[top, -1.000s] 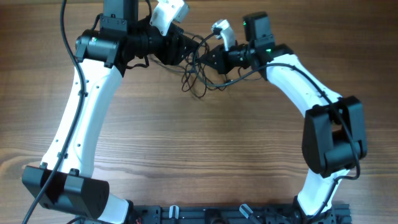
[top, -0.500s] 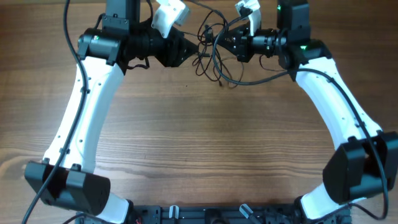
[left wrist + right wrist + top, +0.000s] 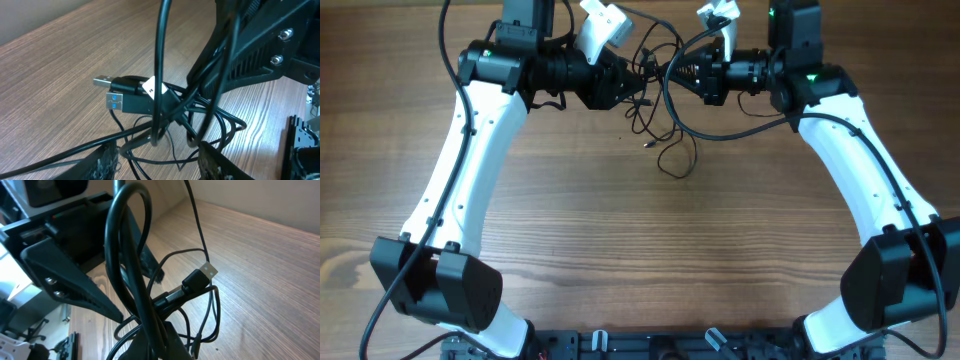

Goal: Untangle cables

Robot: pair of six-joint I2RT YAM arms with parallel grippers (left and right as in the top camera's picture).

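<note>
The right hand (image 3: 684, 71) is seemingly clamping the cables (image 3: 655, 76), with the left hand part open beside them; most untangling is waiting.

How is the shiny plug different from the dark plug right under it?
The shiny plug has a bare silver tip, while the dark plug has blue marks on its end. The shiny plug sits higher and reaches further left. The dark plug looks chunkier. Both point left, side by side, caught in the same tangle of thin black cables.
</note>
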